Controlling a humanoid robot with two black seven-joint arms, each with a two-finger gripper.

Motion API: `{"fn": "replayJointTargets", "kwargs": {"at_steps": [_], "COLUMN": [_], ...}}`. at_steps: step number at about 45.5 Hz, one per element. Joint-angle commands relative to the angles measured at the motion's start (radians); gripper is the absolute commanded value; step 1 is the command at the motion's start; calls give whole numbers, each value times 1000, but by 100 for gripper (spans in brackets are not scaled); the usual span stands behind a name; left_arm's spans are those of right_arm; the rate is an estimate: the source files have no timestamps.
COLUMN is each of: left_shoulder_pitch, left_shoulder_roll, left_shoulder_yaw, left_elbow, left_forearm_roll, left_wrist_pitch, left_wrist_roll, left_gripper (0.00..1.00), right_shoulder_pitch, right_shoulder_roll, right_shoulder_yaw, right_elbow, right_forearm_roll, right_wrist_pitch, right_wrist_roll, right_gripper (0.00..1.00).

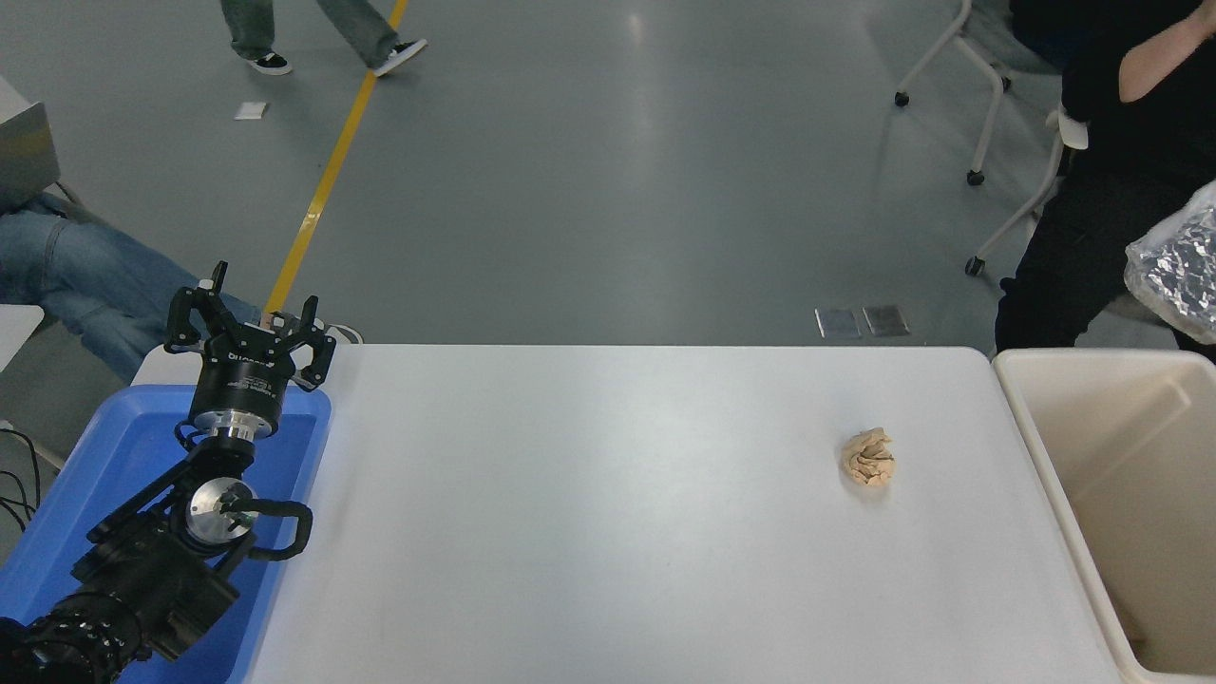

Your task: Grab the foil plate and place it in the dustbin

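Currently the foil plate point(1178, 275) is off the bench point(608, 513), at the right edge beyond the dustbin point(1064, 494) beside a person, while the left gripper point(249, 318) hovers, fingers apart, over the blue tray point(85, 513).

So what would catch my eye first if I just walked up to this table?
Probably the black robot arm at the lower left, its left gripper held with jaws spread above a blue tray. Next, the small crumpled tan paper ball sitting alone on the white table, towards its right side. At the right edge stands the cream dustbin, and just beyond it a crinkled foil plate beside a person in black.
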Motion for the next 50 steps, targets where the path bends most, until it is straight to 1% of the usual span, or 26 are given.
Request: {"fn": "replayJointTargets", "kwargs": {"at_steps": [1,8,20,21,23,24,25,26,35,40,45,50], "left_shoulder_pitch": [0,0,0,0,0,0,0,0,0,0,0,0], "left_shoulder_roll": [0,0,0,0,0,0,0,0,0,0,0,0], "left_shoulder_yaw": [-1,-1,-1,-1,-1,-1,-1,-1,1,-1,-1,-1], "left_elbow": [0,0,0,0,0,0,0,0,0,0,0,0], "left_forearm_roll": [0,0,0,0,0,0,0,0,0,0,0,0], "left_wrist_pitch": [0,0,0,0,0,0,0,0,0,0,0,0], "left_wrist_roll": [0,0,0,0,0,0,0,0,0,0,0,0], "left_gripper": [99,99,99,99,99,99,99,99,99,99,99,99], "right_shoulder_pitch": [-202,-258,-296,-296,-296,-296,-296,-295,-273,-197,-45,200], "right_shoulder_roll": [102,121,122,122,122,122,122,122,116,90,24,-19], "right_shoulder_yaw": [137,177,183,183,179,177,174,174,171,151,61,-96], "right_elbow": [-80,-82,-80,-79,-79,-79,-79,-76,-62,-38,50,240], "right_forearm_roll": [37,38,52,52,52,52,52,52,51,51,46,46], "right_wrist_pitch": [-94,-128,-132,-132,-132,-132,-132,-131,-117,-114,-111,-79], "right_wrist_roll": [1,1,2,2,2,2,2,2,2,2,5,7], "right_gripper": [0,0,0,11,59,80,96,100,100,100,100,100]}}
